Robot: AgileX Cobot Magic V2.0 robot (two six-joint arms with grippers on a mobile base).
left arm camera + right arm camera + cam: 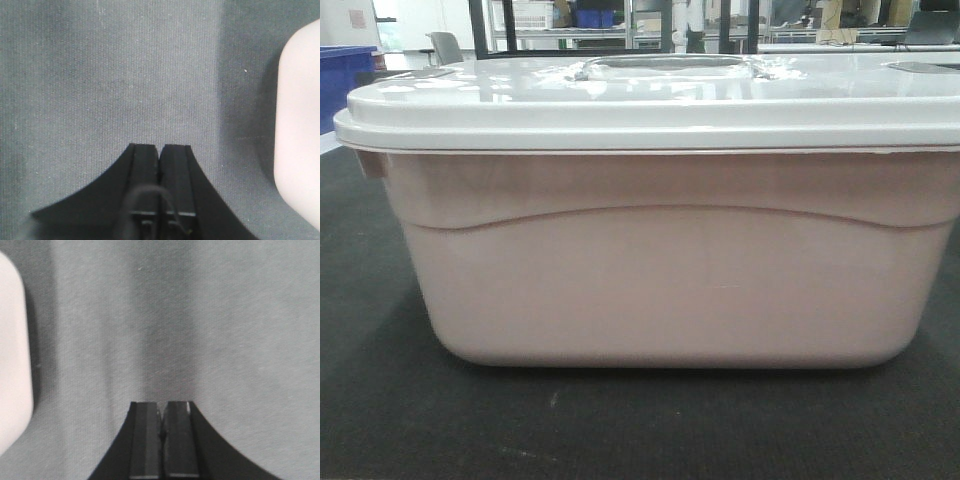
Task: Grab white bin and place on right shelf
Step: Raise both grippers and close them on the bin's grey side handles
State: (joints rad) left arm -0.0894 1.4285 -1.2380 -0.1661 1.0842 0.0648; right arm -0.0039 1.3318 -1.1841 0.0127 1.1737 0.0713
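white bin (660, 270), lid (650, 105) on, stands on the dark bench (380, 420). left jaws and right jaws both closed and empty, each above the bench beside one end of the bin.

Nothing legible: no text, label, brand or number to read on the white bin (660, 290) or on the dark table (420, 420) beneath it. Far racks (570, 25) at the back too small and blurred to tell (likewise a pinkish patch (358, 18) on the wall at top left, unreadable).
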